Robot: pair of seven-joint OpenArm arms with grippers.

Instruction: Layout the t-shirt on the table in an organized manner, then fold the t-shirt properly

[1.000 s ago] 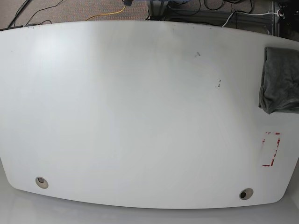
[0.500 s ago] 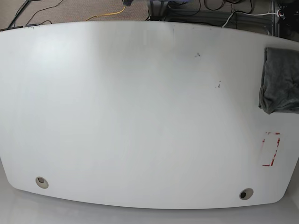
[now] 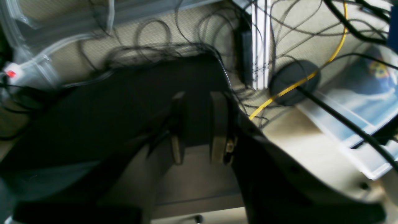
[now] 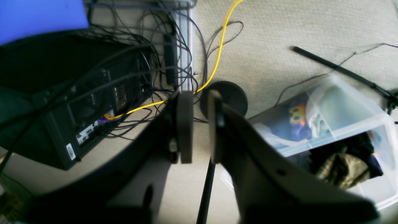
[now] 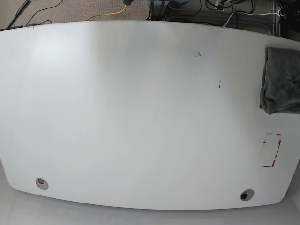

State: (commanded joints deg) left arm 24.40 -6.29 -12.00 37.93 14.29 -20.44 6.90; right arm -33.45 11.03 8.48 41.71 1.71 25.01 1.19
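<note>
The t-shirt (image 5: 281,79) lies as a folded dark grey bundle at the far right edge of the table (image 5: 140,108), partly cut off by the frame. Neither arm shows in the base view. Both wrist views look past the table at the floor. My left gripper (image 3: 198,96) hangs over a dark case and cables, its fingers nearly together with only a narrow slit and nothing between them. My right gripper (image 4: 199,93) stands the same way above carpet and a yellow cable.
A red tape rectangle (image 5: 272,150) marks the table below the t-shirt. Round grommet holes sit at the front left (image 5: 41,183) and front right (image 5: 246,194). On the floor are a computer case (image 4: 77,118), a clear storage bin (image 4: 326,124) and tangled cables.
</note>
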